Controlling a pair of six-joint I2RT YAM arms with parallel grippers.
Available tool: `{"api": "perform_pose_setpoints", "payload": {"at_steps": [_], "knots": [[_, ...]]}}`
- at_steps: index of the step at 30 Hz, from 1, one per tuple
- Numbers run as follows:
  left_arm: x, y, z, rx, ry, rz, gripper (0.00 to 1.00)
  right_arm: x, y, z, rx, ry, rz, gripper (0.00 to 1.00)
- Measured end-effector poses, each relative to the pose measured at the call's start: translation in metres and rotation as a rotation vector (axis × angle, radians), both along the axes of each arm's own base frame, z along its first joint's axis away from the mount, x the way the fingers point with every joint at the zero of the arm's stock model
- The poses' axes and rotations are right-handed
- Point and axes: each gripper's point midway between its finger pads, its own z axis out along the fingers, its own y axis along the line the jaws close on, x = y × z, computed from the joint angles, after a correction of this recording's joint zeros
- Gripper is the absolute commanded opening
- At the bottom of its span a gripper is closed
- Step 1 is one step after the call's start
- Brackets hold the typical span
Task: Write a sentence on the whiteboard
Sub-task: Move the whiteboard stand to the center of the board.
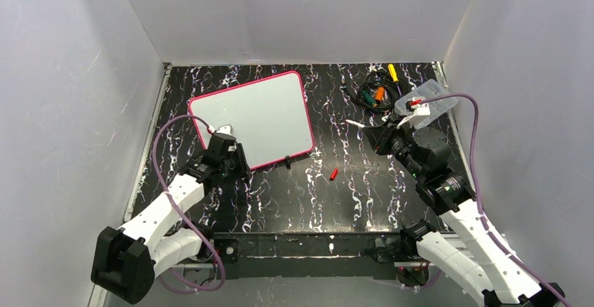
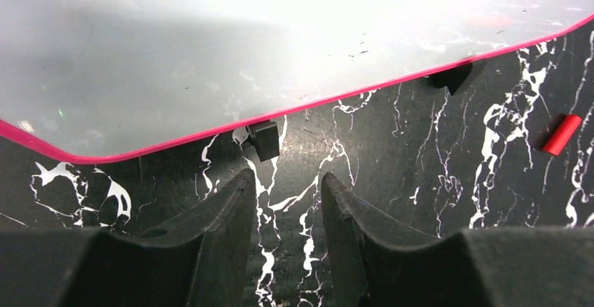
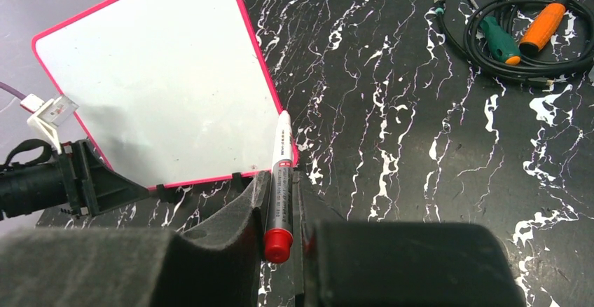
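The whiteboard (image 1: 252, 116) stands propped at a tilt at the back left, pink-red border, black clips (image 2: 265, 139) on its near edge. It also shows in the right wrist view (image 3: 161, 83). Its face is blank; no sentence shows. My left gripper (image 1: 228, 154) hovers at the board's near left edge, jaws open and empty (image 2: 284, 177), just in front of a clip. My right gripper (image 1: 378, 137) is right of the board, shut (image 3: 280, 177) on a white marker (image 3: 282, 146) with a red end; its uncapped tip (image 1: 354, 123) points toward the board. A red cap (image 1: 334, 174) lies on the table.
A coil of black cable with green and orange handles (image 1: 375, 95) and a yellow-handled tool (image 1: 393, 73) lie at the back right. A clear plastic box (image 1: 424, 100) sits beside them. White walls enclose the black marbled table (image 1: 329, 202).
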Motion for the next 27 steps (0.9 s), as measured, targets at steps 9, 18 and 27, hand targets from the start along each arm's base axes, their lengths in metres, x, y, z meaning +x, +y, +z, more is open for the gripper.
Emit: {"api": "perform_pose_setpoints", "payload": {"at_steps": [9, 18, 27], "knots": [[0.006, -0.004, -0.025, 0.092, -0.013, 0.041, 0.37, 0.000, 0.000, 0.001, 0.001, -0.004, -0.001, 0.01], [0.010, 0.005, -0.045, 0.173, 0.004, 0.096, 0.31, -0.001, -0.002, 0.003, 0.004, -0.012, -0.004, 0.01], [0.015, 0.001, -0.054, 0.196, 0.005, 0.094, 0.11, -0.001, -0.002, -0.002, 0.000, -0.005, -0.004, 0.01]]}}
